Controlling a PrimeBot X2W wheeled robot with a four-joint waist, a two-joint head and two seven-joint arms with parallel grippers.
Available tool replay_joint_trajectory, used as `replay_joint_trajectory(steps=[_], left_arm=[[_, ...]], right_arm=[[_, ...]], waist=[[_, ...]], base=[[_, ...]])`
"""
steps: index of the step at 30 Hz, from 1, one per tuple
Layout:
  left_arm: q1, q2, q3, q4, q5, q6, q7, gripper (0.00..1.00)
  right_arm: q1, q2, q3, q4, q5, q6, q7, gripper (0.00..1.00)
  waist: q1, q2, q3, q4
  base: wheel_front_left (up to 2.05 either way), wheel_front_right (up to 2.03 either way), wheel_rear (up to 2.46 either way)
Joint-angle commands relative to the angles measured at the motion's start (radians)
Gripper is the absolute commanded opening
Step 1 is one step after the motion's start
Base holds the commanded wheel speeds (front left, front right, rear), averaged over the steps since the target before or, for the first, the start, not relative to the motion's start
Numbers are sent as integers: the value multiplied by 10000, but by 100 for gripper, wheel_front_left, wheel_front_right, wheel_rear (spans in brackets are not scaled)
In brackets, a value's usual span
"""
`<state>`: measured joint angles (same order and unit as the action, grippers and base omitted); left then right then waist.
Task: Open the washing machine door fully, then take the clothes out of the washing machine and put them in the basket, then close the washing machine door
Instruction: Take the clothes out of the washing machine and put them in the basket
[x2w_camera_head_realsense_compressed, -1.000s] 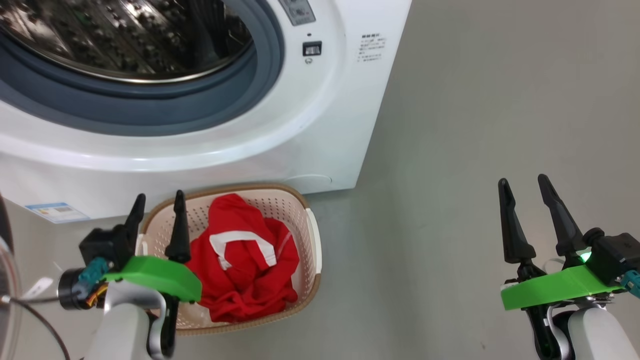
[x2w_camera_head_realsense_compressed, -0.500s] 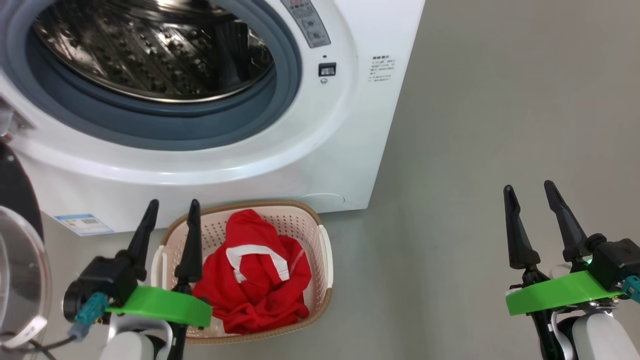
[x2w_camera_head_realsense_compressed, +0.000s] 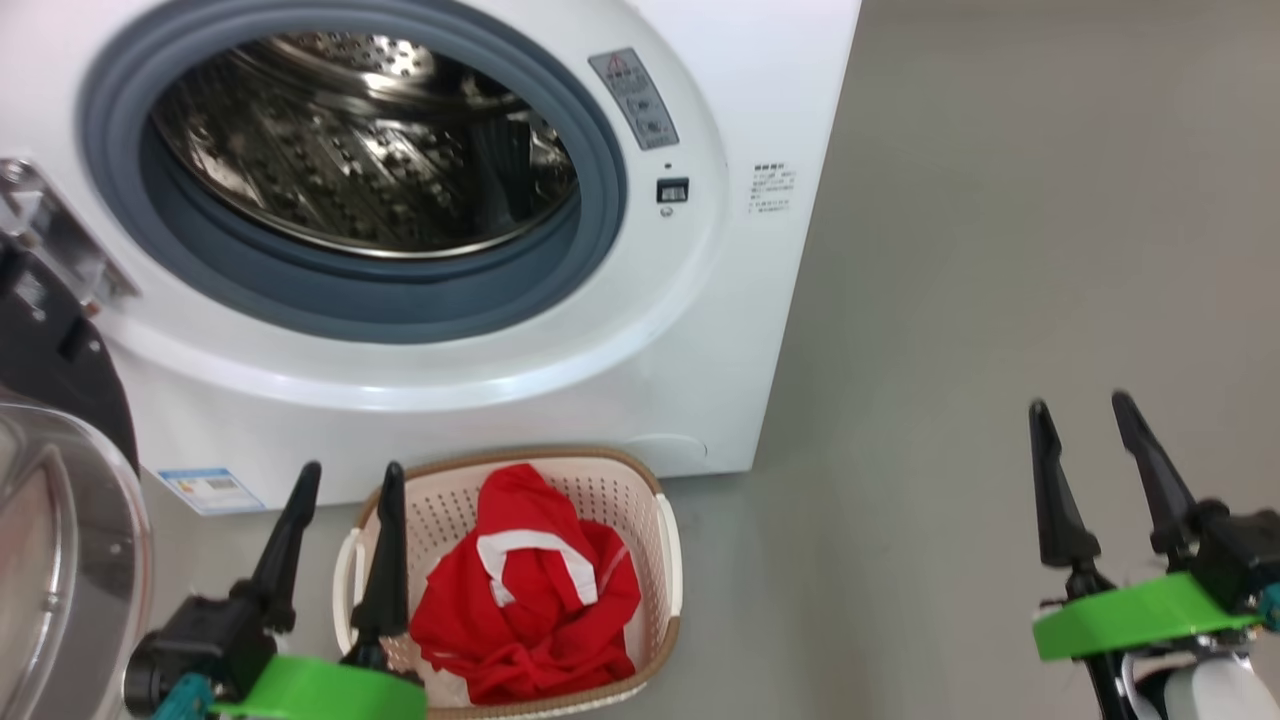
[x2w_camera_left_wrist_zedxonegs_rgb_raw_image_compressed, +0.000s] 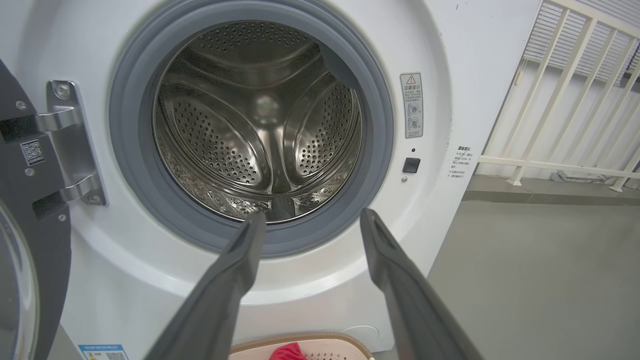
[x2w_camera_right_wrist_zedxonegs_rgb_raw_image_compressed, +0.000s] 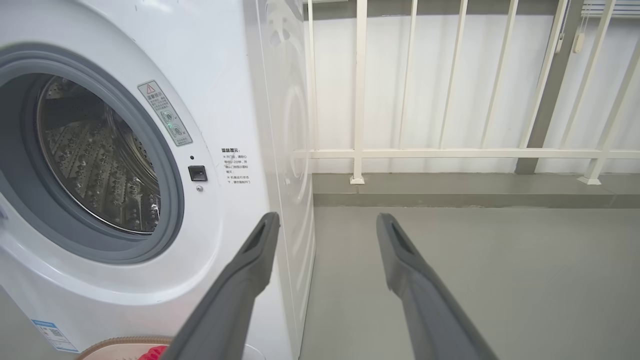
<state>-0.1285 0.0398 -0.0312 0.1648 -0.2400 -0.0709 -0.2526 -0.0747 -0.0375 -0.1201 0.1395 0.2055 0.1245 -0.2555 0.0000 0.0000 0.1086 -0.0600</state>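
Seen with left tool (x2w_camera_head_realsense_compressed: 351, 468) spread, empty, beside basket (x2w_camera_head_realsense_compressed: 600, 458) of red clothes (x2w_camera_head_realsense_compressed: 530, 610); right tool (x2w_camera_head_realsense_compressed: 1080, 402) spread over floor (x2w_camera_head_realsense_compressed: 1000, 250). Flanked by open washing machine door (x2w_camera_head_realsense_compressed: 70, 560) at left, white railing (x2w_camera_right_wrist_zedxonegs_rgb_raw_image_compressed: 450, 152) beyond.

Beyond my left tool (x2w_camera_head_realsense_compressed: 352, 467) I see the glossy washing machine (x2w_camera_head_realsense_compressed: 560, 380), shiny steel drum (x2w_camera_head_realsense_compressed: 360, 160), matt rubber gasket (x2w_camera_head_realsense_compressed: 400, 312); soft cloth clothes (x2w_camera_head_realsense_compressed: 530, 610), plastic basket (x2w_camera_head_realsense_compressed: 620, 500)

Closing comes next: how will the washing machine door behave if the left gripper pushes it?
The washing machine door hangs on a metal hinge, so it should probably swing as one rigid piece rather than flex. Its bulging clear window looks smooth and curved, so a push may slip there; the black frame seems the safer contact.
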Motion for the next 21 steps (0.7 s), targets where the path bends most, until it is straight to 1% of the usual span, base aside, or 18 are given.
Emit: replay_joint_trajectory(steps=[1, 11, 15, 21], left_arm=[[110, 107, 341, -433, 63, -56, -91, 100], [1018, 106, 547, -885, 266, -9, -91, 100], [1349, 105, 596, -1137, 357, 83, -91, 100], [1407, 105, 626, -1241, 491, 104, -91, 100]], right_arm=[[98, -127, 115, -293, -156, 62, -63, 100], [933, -127, -203, -478, -369, 62, -63, 100], [1219, -127, -319, -605, -343, 62, -63, 100], [1349, -127, -170, -652, -346, 62, -63, 100]], waist=[[0, 0, -322, 74], [0, 0, -1033, 116], [0, 0, -1112, 64], [0, 0, -1150, 66]], base=[[0, 0, 0], [0, 0, 0], [0, 0, 0], [0, 0, 0]])
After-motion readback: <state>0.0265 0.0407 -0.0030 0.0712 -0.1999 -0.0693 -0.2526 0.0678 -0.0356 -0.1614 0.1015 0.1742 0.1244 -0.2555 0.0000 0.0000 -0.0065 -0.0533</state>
